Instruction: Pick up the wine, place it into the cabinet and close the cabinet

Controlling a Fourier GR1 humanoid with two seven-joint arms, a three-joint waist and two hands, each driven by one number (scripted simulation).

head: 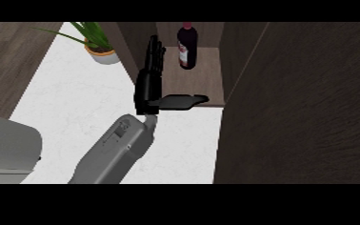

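At far left, well away from the cabinet (281,105), a dark wood strip borders the white counter (77,105), and a grey rounded object (17,150) sits at the lower left edge. A potted plant (98,45) stands on the counter just left of the cabinet's side wall, with bare white counter below it. The one robot hand (151,76) in view rises from a grey forearm, fingers straight along the cabinet's left edge, thumb stretched sideways over the shelf lip, holding nothing. Inside the cabinet, the wine (186,47) stands upright on the wooden shelf: dark bottle, red cap, pale label. The open cabinet door fills the right
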